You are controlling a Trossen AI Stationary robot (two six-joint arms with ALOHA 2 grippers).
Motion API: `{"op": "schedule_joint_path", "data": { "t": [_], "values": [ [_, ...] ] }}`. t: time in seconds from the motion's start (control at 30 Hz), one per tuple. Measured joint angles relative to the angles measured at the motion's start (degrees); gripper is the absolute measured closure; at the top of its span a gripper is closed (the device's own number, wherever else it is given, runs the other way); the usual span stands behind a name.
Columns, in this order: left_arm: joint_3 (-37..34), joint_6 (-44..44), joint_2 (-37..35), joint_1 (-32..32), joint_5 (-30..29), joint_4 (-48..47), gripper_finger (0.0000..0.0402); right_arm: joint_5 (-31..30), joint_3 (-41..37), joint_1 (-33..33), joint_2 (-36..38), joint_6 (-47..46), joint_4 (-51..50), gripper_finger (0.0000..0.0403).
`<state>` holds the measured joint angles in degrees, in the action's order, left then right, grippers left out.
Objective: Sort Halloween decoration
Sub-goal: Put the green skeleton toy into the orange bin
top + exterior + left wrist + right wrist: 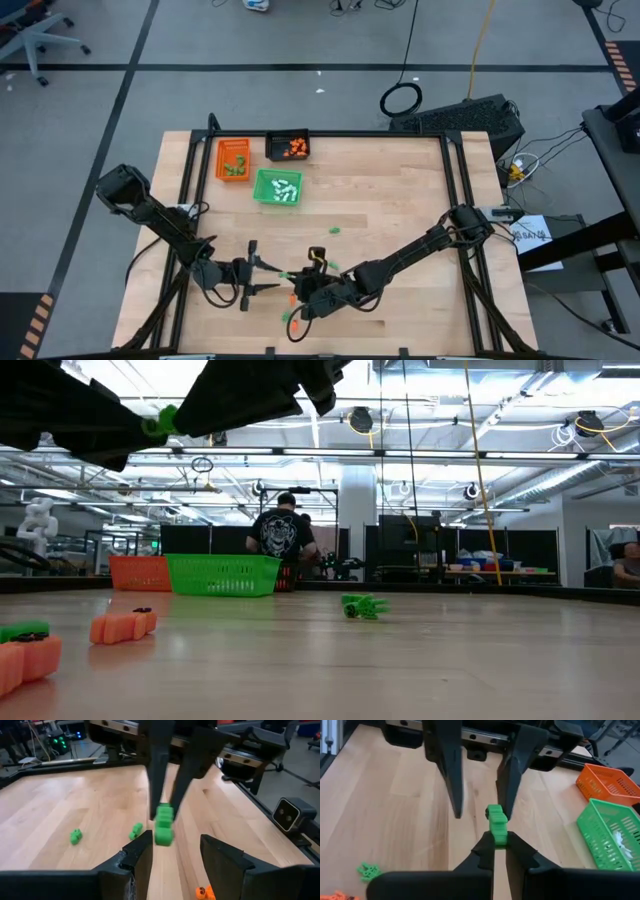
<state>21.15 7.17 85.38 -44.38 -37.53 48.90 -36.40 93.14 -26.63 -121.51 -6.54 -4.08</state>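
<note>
A small green decoration piece point(496, 824) is lifted above the table near its front middle, with my right gripper point(498, 840) shut on it. My left gripper point(175, 842) faces it from the table's left, open, one finger on either side of the piece and apart from it. Loose green pieces point(75, 836) point(334, 230) and orange pieces point(122, 626) lie on the wood. At the far left stand the orange tray point(233, 160), the black tray point(288, 146) and the green tray point(278, 187), each with pieces inside. My right gripper pinches the green piece by its near end point(499, 837) between its two fingertips. The fingers come from the table's right, slanting a little downward. The rest of the piece point(163, 827) sticks out past the fingertips, clear of the table.
Both arms meet near the table's front middle point(290, 285). A raised dark frame point(455, 200) runs round the wooden top. Bare wood lies across the middle and right of the table. A person point(283, 535) stands in the room beyond the far edge.
</note>
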Motion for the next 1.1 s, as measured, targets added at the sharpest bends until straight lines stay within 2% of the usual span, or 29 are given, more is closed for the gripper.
{"op": "schedule_joint_path", "data": {
  "t": [0.57,0.7,0.97,1.1],
  "values": [
    [0.0,-0.9,0.0,0.2,-1.8,3.4,0.0236,0.4,0.0,0.0,0.0,1.2,3.2,0.0399],
    [0.0,-1.7,0.0,0.2,-2.0,3.4,0.0268,0.4,0.0,0.0,0.0,1.2,3.2,0.0399],
    [0.0,-3.2,0.0,0.5,-2.0,3.3,0.0361,0.4,-0.1,0.0,0.0,1.2,3.1,0.0397],
    [0.0,-4.1,0.0,0.9,-2.2,3.3,0.0385,-1.0,-0.1,0.0,0.0,-2.2,1.0,0.037]
  ]
}}
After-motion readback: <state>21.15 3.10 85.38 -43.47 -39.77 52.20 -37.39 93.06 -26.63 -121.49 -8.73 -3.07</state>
